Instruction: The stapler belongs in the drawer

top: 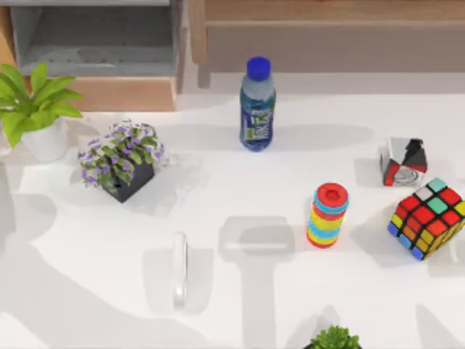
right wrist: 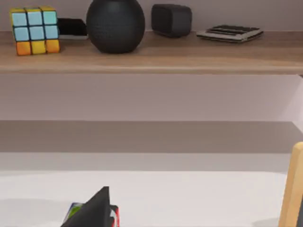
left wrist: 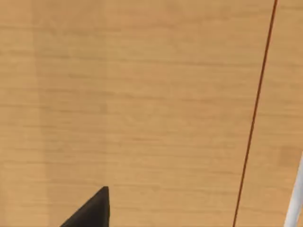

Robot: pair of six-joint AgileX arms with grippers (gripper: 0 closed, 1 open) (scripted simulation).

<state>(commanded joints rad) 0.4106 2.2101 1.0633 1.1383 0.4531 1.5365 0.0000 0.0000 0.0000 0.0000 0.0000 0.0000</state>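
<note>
The stapler [top: 179,269], a slim whitish bar, lies lengthwise on the white table [top: 240,305] at the front, left of centre. The drawer [top: 94,43] stands pulled out at the back left, its grey inside showing behind the light-brown front panel [top: 120,93]. A dark part of my left gripper [left wrist: 92,213] hangs close before a light wooden surface [left wrist: 142,94]. A dark part of my right gripper [right wrist: 94,208] faces the white table and a wooden shelf [right wrist: 151,59] beyond it.
Between stapler and drawer stands a purple flower pot [top: 122,161], with a green plant [top: 36,109] at the far left. A water bottle [top: 257,105] stands mid-back. A ring stack [top: 328,215], a colour cube [top: 429,218] and a small box [top: 403,162] sit to the right.
</note>
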